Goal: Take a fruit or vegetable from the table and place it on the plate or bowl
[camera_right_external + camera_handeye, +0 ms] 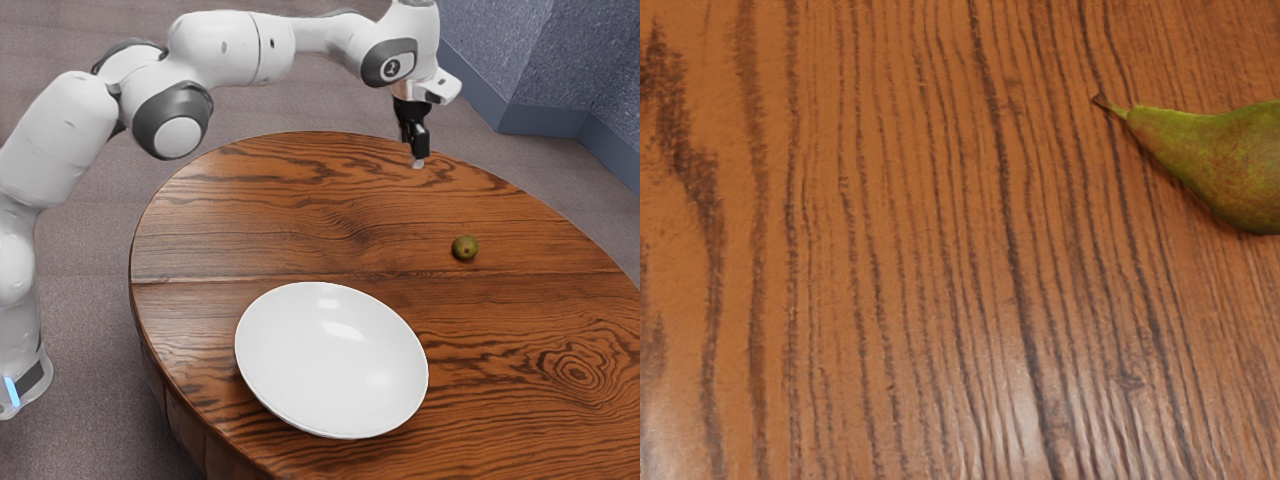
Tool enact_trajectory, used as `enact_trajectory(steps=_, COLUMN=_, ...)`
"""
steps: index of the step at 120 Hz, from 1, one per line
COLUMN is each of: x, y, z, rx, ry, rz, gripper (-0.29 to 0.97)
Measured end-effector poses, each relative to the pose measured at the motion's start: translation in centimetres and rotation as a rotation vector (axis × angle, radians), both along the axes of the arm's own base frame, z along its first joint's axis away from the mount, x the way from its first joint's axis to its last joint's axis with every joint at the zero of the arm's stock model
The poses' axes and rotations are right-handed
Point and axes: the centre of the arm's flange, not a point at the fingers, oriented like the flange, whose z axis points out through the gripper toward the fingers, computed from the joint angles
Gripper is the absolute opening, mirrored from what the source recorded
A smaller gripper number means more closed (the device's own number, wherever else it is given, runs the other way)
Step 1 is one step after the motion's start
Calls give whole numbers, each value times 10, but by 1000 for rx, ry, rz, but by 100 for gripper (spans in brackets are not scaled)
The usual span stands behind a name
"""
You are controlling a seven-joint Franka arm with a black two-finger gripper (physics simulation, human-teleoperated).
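The pear (464, 247) lies ungrasped on the table (250, 200), the plate (330, 360) bare, the gripper (419, 160) hanging apart from both; whether its fingers (417, 146) are parted I cannot tell

Shows a plate (330, 360) on the table (250, 220) near its front edge, toward the exterior view's left. Finds a pear (465, 247) lying on the table behind the plate and toward the exterior view's right, well apart from it. Has the gripper (418, 160) over the far edge, behind the pear.
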Motion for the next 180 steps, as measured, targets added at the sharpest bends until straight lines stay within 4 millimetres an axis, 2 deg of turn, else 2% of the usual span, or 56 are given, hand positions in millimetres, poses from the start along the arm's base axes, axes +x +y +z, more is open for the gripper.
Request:
enact_trajectory(steps=16, x=7, y=4, z=-1, rx=24, ry=-53, rz=-29, gripper=68)
enact_trajectory(steps=32, x=24, y=1, z=-26, rx=14, ry=-88, rz=-71, gripper=68)
enact_trajectory(steps=38, x=30, y=-9, z=-28, rx=7, ry=-106, rz=-95, gripper=68)
enact_trajectory(steps=53, x=39, y=-35, z=-16, rx=-5, ry=-165, rz=-156, gripper=68)
enact_trajectory(steps=66, x=40, y=-38, z=-14, rx=8, ry=-172, rz=-194, gripper=68)
enact_trajectory(steps=82, x=37, y=-38, z=-25, rx=42, ry=-117, rz=-301, gripper=68)
enact_trajectory(steps=95, x=37, y=-42, z=-37, rx=89, ry=-67, rz=-423, gripper=68)
enact_trajectory(steps=112, x=36, y=-52, z=-41, rx=192, ry=-7, rz=-596, gripper=68)
enact_trajectory(steps=136, x=33, y=-46, z=-43, rx=279, ry=36, rz=-818, gripper=68)
enact_trajectory(steps=158, x=36, y=-71, z=-47, rx=338, ry=57, rz=-1036, gripper=68)
enact_trajectory(steps=169, x=40, y=-100, z=-51, rx=373, ry=62, rz=-1165, gripper=68)
enact_trajectory(steps=180, x=46, y=-133, z=-70, rx=403, ry=84, rz=-1300, gripper=68)
